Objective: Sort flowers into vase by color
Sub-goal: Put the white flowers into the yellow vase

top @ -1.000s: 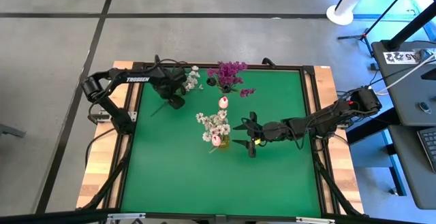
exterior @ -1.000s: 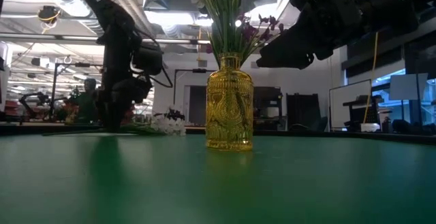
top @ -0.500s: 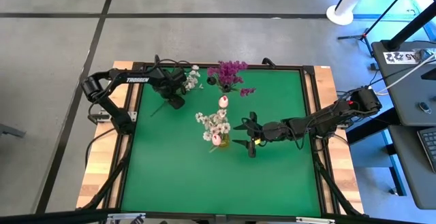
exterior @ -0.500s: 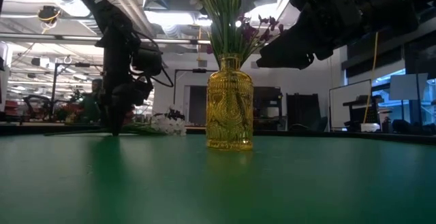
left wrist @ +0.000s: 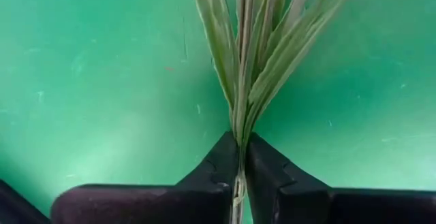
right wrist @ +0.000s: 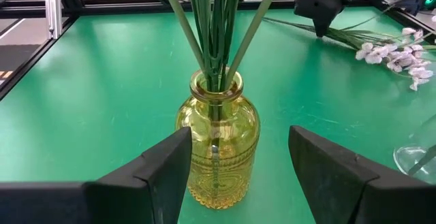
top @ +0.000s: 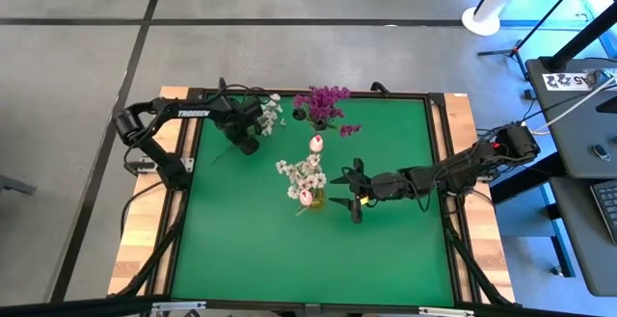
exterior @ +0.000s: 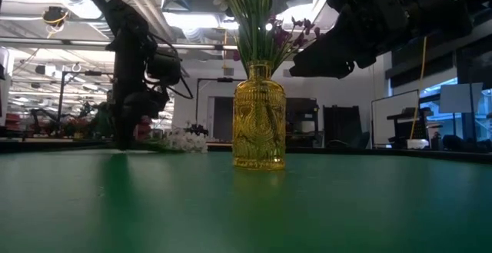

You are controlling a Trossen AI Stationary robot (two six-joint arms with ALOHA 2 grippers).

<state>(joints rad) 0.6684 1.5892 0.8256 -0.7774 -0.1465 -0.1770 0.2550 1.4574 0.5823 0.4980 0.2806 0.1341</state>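
Note:
A sprig of white flowers [top: 270,115] lies on the green mat at the far left, its green stems [left wrist: 259,54] running back under my left gripper [top: 247,144], which is shut on them. A yellow glass vase [top: 308,198] stands mid-table and holds white blossoms and pale pink buds. Magenta-purple flowers [top: 323,103] stand in a clear vase at the far edge. My right gripper [top: 337,190] is open just right of the yellow vase [right wrist: 216,149], one finger [right wrist: 160,173] on either side of it, apart from the glass. My left gripper pinches the bundle of several green stems [left wrist: 242,118] between its two fingertips, where the stems draw together, away from the blossoms. The fingers come from above, pointing down, and lie across the stems. Stems and white blossoms [exterior: 184,139] rest on the mat.
A black frame [top: 439,144] runs round the green mat. A clear glass vase [right wrist: 417,157] shows near the white blossoms in the right wrist view. The near half of the mat [top: 308,259] is bare green.
My left gripper has shut on the white sprig's stems, its fingers drawing together around the bundle while staying low over the far left of the mat. The sprig still lies on the mat.

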